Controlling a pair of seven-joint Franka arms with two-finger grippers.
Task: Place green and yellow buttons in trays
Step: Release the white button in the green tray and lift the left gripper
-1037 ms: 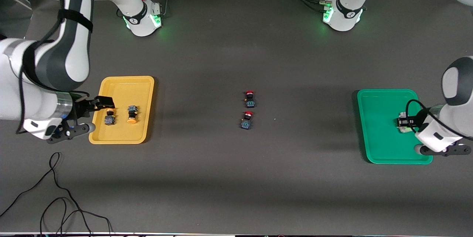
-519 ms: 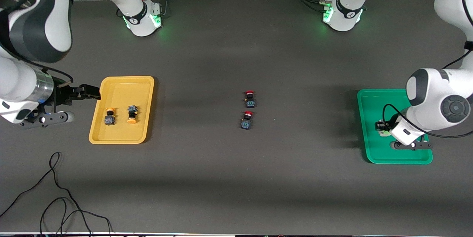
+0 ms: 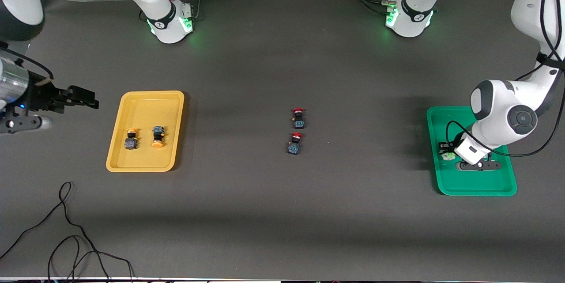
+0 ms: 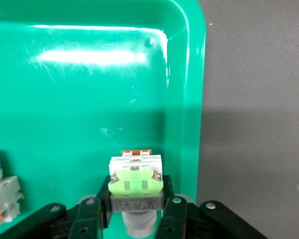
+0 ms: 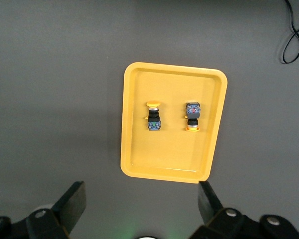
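The yellow tray (image 3: 174,111) holds two yellow-capped buttons (image 3: 130,138) (image 3: 157,136). The right wrist view shows the tray (image 5: 134,149) and both buttons (image 5: 153,117) (image 5: 193,116). My right gripper (image 3: 90,98) (image 5: 140,199) is open and empty, up over the bare table beside that tray. My left gripper (image 3: 445,152) (image 4: 136,196) is shut on the green-marked pale button (image 3: 449,156) (image 4: 136,182), low over the green tray (image 3: 476,186) (image 4: 89,99) near its rim. An orange-marked pale button (image 4: 2,194) lies in that tray; in the front view the arm hides it.
Two red-capped black-blue switches (image 3: 298,118) (image 3: 295,143) lie mid-table, one nearer the front camera than the other. A black cable (image 3: 66,230) loops on the table near the front camera at the right arm's end. Both arm bases stand at the table's back edge.
My right gripper has drawn back from over the yellow tray to the table beside it. My left gripper has carried the green-marked button across the green tray toward the table's middle.
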